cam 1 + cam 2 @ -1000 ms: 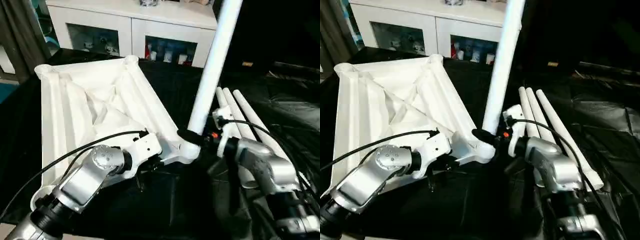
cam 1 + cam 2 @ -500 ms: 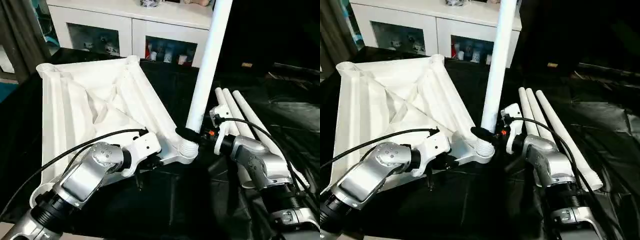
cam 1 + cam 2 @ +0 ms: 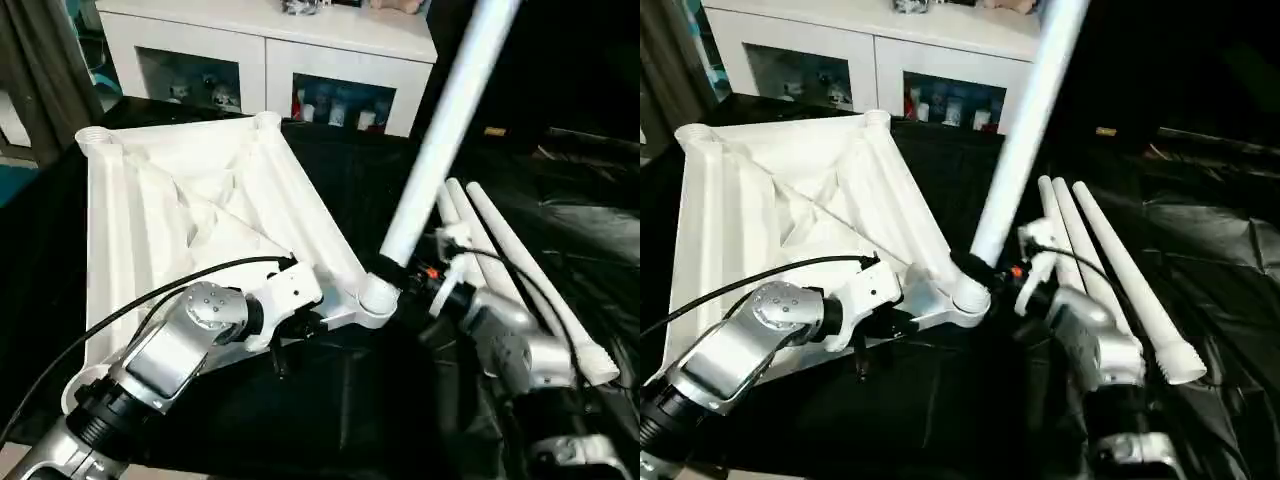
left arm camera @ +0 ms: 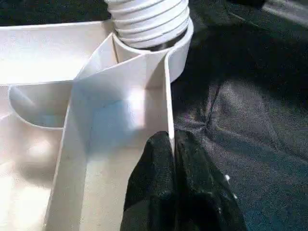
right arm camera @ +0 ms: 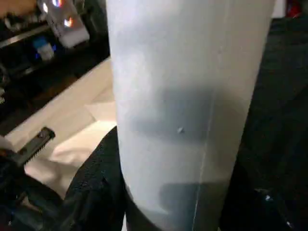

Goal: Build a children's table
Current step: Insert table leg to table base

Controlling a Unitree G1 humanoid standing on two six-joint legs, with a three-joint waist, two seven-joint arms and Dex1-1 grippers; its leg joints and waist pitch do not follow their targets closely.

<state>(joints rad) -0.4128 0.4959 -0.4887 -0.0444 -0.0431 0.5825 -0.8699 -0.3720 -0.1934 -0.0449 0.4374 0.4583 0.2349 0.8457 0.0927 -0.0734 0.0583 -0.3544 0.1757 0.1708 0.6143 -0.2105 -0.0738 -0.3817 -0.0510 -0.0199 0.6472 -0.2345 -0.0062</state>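
Observation:
The children's table top (image 3: 180, 210) lies upside down on black sheeting, ribs up. My left gripper (image 4: 172, 144) is shut on the thin rim wall (image 4: 168, 91) of the top, just beside the near right corner socket (image 3: 378, 297). A long white leg (image 3: 440, 130) stands in that socket, leaning up and to the right; its threaded end (image 4: 147, 19) sits in the socket ring. My right gripper (image 3: 400, 272) is shut around the leg's lower part, a black finger (image 5: 96, 192) showing beside the white tube (image 5: 187, 96).
Three loose white legs (image 3: 520, 280) lie side by side on the black sheeting (image 3: 340, 400) to the right of my right arm. A white cabinet with glass doors (image 3: 270, 50) stands behind the table top. A grey curtain hangs at far left.
The leg in my right gripper went from near upright half a second ago to leaning well to the right. My right hand turned a little. The left gripper kept its hold on the rim.

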